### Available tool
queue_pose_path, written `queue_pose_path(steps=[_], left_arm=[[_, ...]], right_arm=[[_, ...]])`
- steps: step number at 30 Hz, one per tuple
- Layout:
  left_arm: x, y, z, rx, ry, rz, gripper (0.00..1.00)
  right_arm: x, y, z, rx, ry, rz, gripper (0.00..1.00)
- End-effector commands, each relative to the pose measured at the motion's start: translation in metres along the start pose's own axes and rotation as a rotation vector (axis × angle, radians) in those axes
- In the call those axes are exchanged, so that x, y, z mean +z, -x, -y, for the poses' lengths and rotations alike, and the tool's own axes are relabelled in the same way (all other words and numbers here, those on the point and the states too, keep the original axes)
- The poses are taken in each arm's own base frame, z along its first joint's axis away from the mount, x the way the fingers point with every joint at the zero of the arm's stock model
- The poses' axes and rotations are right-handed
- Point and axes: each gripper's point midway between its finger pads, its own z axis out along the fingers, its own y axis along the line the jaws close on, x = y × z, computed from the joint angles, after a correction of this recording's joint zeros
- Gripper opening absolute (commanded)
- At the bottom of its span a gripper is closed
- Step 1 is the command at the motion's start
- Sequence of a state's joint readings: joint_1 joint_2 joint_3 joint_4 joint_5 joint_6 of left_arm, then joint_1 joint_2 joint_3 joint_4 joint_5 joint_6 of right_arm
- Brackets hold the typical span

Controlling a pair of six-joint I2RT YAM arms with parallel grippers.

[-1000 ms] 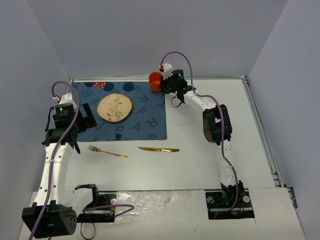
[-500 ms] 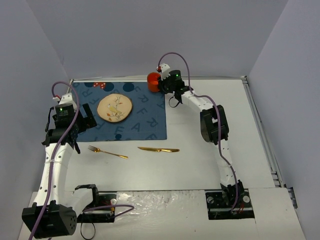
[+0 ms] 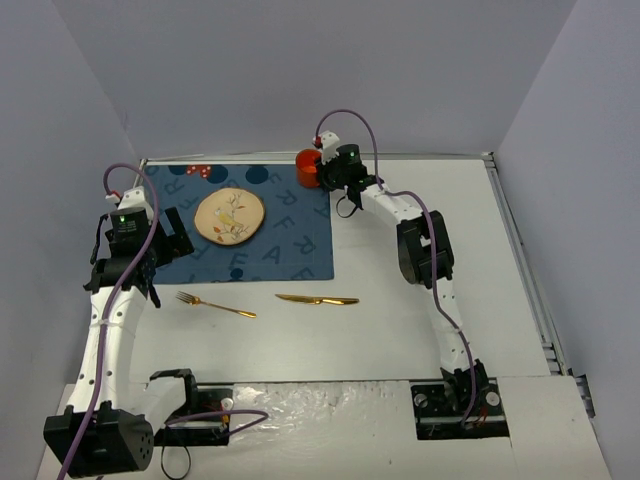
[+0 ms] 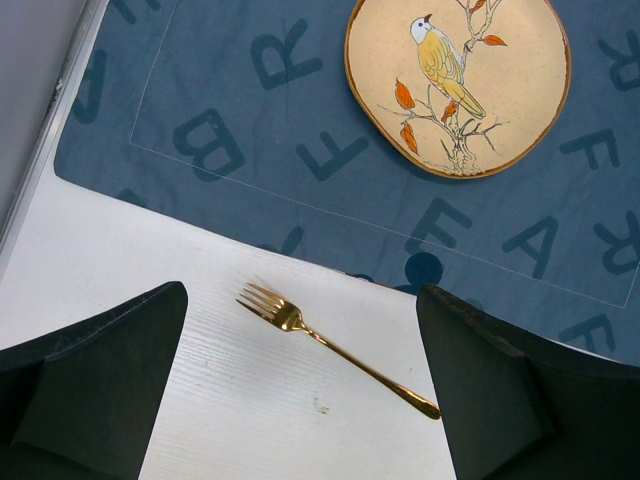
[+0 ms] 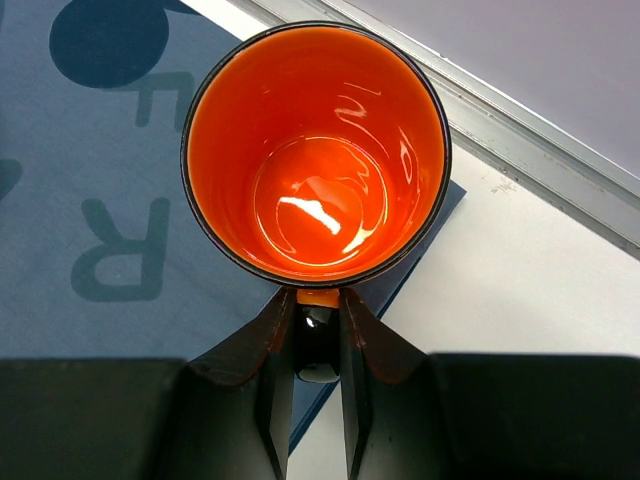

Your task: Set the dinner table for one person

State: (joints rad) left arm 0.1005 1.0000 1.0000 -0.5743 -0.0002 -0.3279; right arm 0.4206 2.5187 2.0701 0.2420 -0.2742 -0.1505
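An orange mug [image 3: 306, 165] with a black rim is over the far right corner of the dark blue placemat [image 3: 290, 245]. My right gripper [image 3: 323, 172] is shut on the mug's black handle [image 5: 318, 345]; the mug [image 5: 315, 150] is empty. I cannot tell whether it rests on the placemat. A bird-painted plate [image 3: 230, 215] lies on the placemat. A gold fork [image 3: 215, 304] and a gold knife [image 3: 317, 299] lie on the white dinner table [image 3: 420, 330] in front of the placemat. My left gripper [image 3: 172, 235] is open, above the fork [image 4: 335, 348].
The table's metal rim [image 5: 520, 130] runs just behind the mug, with the grey back wall beyond it. The placemat's near edge [image 4: 300, 215] lies between the plate [image 4: 457, 85] and the fork. The arm bases stand at the near edge.
My right gripper has carried the mug a little to the left, over the placemat's far right corner. The left arm, fork, knife and plate have not moved.
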Motion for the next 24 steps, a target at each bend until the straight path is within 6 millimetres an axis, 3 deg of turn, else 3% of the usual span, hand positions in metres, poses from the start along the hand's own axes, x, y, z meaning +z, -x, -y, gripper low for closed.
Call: queue_pose_path(steps=[1,4,6,8,11,15,18,24], left_arm=[[-0.001,0.014,0.001,-0.019,-0.006,0.048,0.97],[-0.001,0.014,0.001,-0.019,-0.006,0.049,0.97],[-0.001,0.015,0.002,-0.019,-0.007,0.051,0.97],[-0.002,0.015,0.002,-0.020,-0.007,0.051,0.97],[-0.003,0.015,0.002,-0.019,-0.008,0.055,0.97],[-0.004,0.016,0.001,-0.016,-0.008,0.057,0.97],[-0.006,0.017,0.001,-0.016,-0.009,0.063,0.97],[-0.008,0.020,0.000,-0.015,-0.008,0.073,0.97]], right_arm=[[-0.020,0.093,0.009,-0.035,-0.047,0.227,0.21],[-0.030,0.097,0.009,-0.035,-0.053,0.229,0.45],[-0.040,0.107,0.010,-0.042,-0.061,0.243,0.54],[-0.050,0.104,0.011,-0.045,-0.066,0.227,0.65],[-0.075,0.109,0.011,-0.063,-0.073,0.221,0.74],[-0.131,0.115,0.002,-0.105,-0.060,0.184,0.83],[-0.158,0.097,-0.014,-0.105,-0.010,0.122,0.85],[-0.207,0.006,-0.072,-0.052,0.097,-0.105,0.86]])
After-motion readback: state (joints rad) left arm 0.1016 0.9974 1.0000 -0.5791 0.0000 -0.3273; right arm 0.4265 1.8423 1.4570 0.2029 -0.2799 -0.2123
